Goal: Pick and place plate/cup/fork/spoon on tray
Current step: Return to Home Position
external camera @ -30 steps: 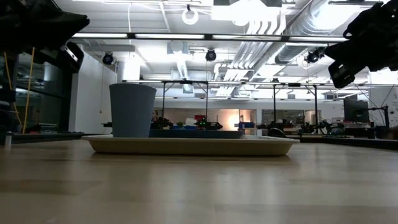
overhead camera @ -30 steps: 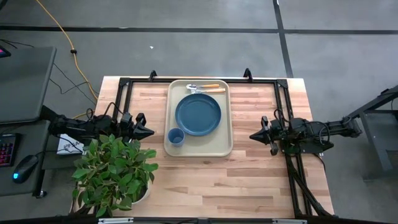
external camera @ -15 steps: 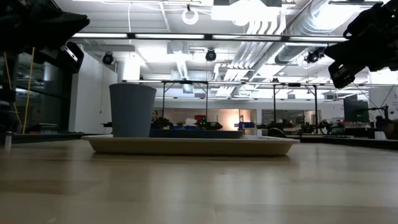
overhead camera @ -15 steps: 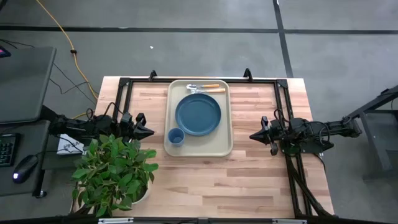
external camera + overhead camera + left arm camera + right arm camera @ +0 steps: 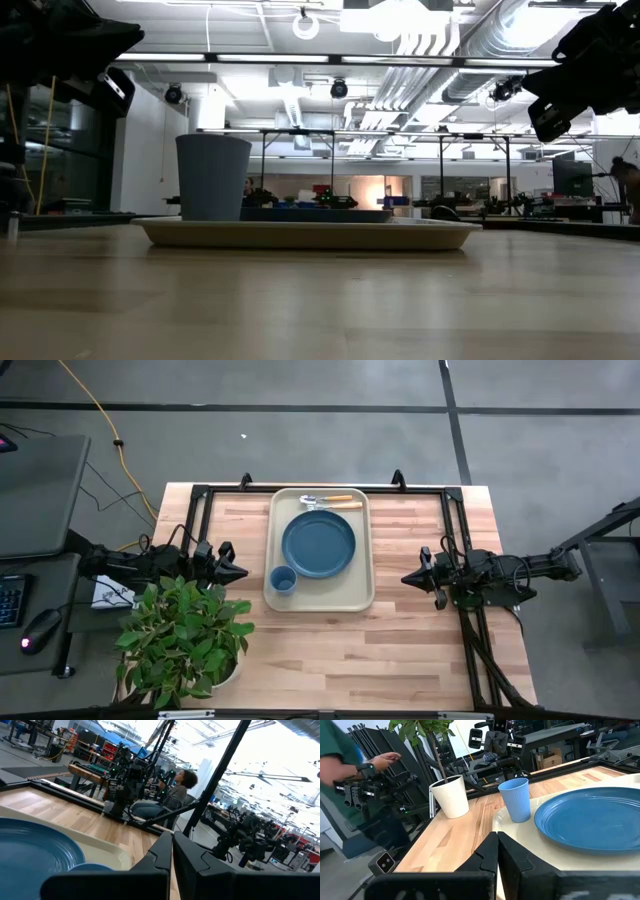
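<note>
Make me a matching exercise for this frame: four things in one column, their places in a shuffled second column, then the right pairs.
Things:
1. plate
2. cup
3. spoon
4. potted plant

Places:
A. on the bare table, beside the left gripper
B. in the middle of the tray
C. at the tray's far end, next to the fork
D. in the tray's near corner on the left arm's side

Pairs: 1-B, 2-D, 3-C, 4-A. The right gripper waits off the tray's other side.
</note>
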